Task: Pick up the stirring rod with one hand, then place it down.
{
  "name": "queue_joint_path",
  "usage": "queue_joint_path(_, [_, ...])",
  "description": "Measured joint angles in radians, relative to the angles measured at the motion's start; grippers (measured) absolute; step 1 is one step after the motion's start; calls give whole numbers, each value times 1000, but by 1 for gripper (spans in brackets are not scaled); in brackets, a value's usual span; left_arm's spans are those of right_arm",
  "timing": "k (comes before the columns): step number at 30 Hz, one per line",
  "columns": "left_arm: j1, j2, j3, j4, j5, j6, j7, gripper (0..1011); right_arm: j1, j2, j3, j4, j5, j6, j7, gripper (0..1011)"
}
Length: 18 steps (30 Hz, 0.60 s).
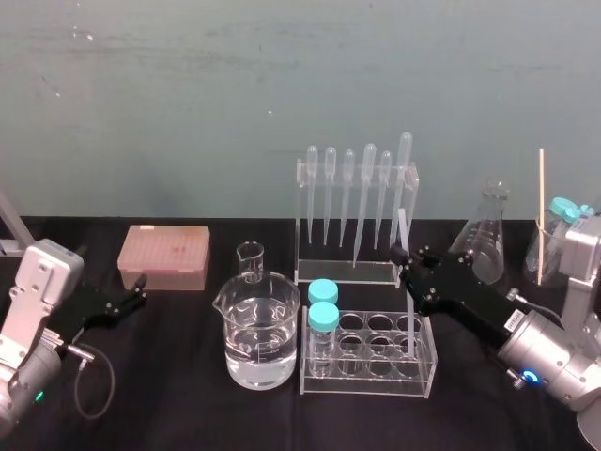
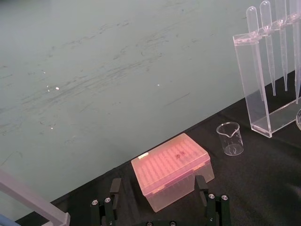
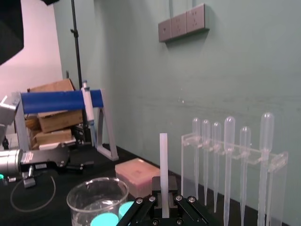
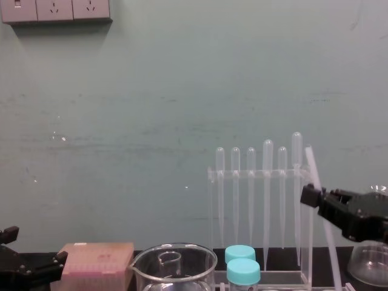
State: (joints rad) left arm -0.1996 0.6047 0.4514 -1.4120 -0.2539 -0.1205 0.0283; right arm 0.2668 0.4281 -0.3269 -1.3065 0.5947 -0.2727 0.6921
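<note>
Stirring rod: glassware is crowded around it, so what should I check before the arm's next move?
Right gripper shut on the stirring rod: ok.
Rod near upright: ok, slight lean in the chest view.
Rod's lower end free of the test tube rack: cannot tell; they overlap in the head view.
Room from the pipettes behind: cannot tell.
Left gripper parked open by the pink box, out of the way: ok.

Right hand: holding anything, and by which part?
The stirring rod, pinched by the right hand on its upper part, below the top end. Left hand holds nothing.
</note>
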Motion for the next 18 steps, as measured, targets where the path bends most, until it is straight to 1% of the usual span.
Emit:
queue_joint_path(6, [0, 0, 0, 0, 0, 0, 0, 1000, 33, -11, -25, 59, -11, 9, 16, 70])
queue_joint_path(12, [0, 0, 0, 0, 0, 0, 0, 1000, 59, -21, -41, 109, -4, 34, 38, 70])
queue_joint_path(18, [0, 0, 0, 0, 0, 0, 0, 1000, 75, -22, -55, 134, -3, 50, 44, 70])
